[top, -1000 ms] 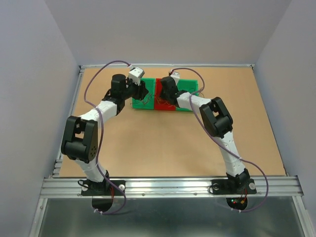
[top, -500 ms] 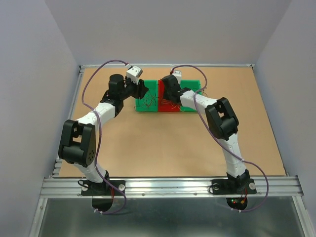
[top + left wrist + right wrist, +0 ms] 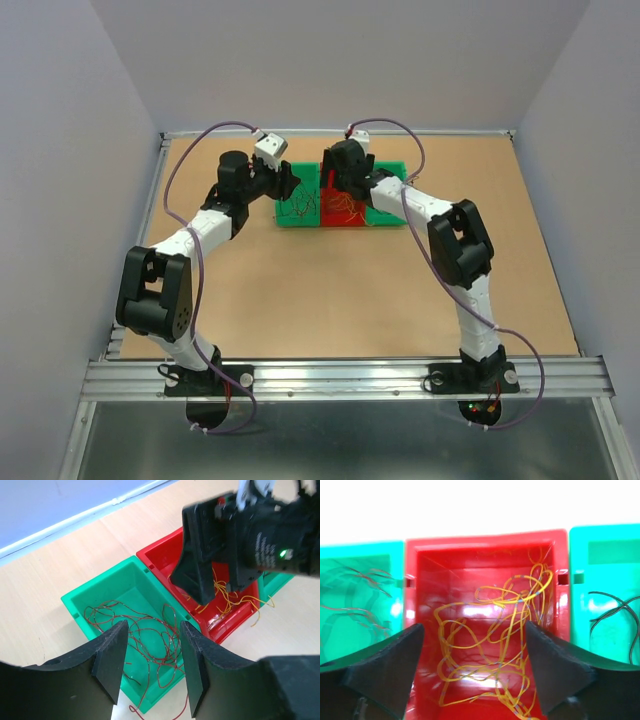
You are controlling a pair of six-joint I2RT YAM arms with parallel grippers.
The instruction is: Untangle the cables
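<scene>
Since one second ago, the right gripper [image 3: 474,630] has drawn back toward 12 o'clock above the bin row, and its jaws, closed then, now stand wide apart with nothing between them. The bin row has shifted slightly toward 3 o'clock on the table [image 3: 300,290].

Bins: three stand side by side, touching, toward the table's 12 o'clock edge in the top view. They are the left green bin [image 3: 75,605], the red bin [image 3: 410,580] and the right green bin [image 3: 577,545].

The cables lie sorted by colour:
- Dark red-brown strands [image 3: 107,612] lie loosely looped on the floor of the left green bin.
- Orange-yellow strands [image 3: 492,630] are piled in the red bin. In the left wrist view a few loops hang over its rim.
- Black strands [image 3: 610,607] lie in the right green bin, only partly in view.

Right gripper: it hangs over the red bin. In its own view the left green bin is at 9 o'clock and the right green bin at 3 o'clock.

Left gripper [image 3: 154,630]: it hovers over the left green bin, at 9 o'clock of the row. Its jaws are partly apart and hold nothing. The dark red-brown strands show through the gap, lower down in the bin.
</scene>
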